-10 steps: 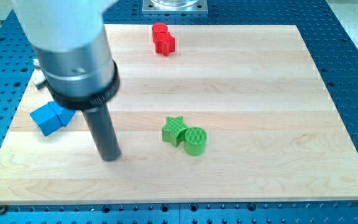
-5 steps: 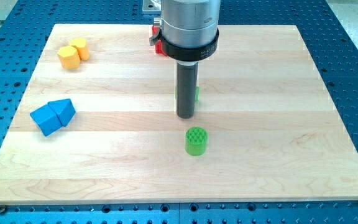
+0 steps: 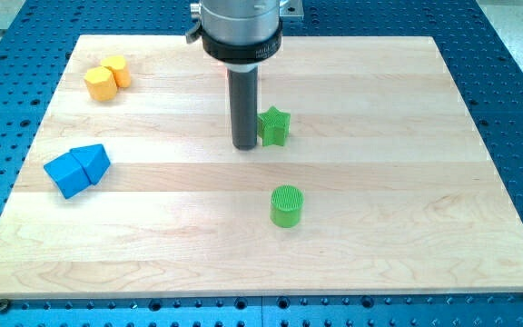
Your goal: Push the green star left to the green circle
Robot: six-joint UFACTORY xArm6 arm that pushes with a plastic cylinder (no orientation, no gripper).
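Two green blocks apart: star (image 3: 273, 126) above circle (image 3: 286, 205). My tip (image 3: 245, 145) touches star's left side; no jaws on end effector. Next: reposition, push star toward circle's left.

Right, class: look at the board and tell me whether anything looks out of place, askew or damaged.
Nothing looks damaged or spilled. My tip stands just left of the green star, and the green circle lies apart, nearer the view's bottom.

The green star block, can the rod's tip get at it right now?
Probably yes: my tip sits just beside the green star block on its left, with nothing between them.
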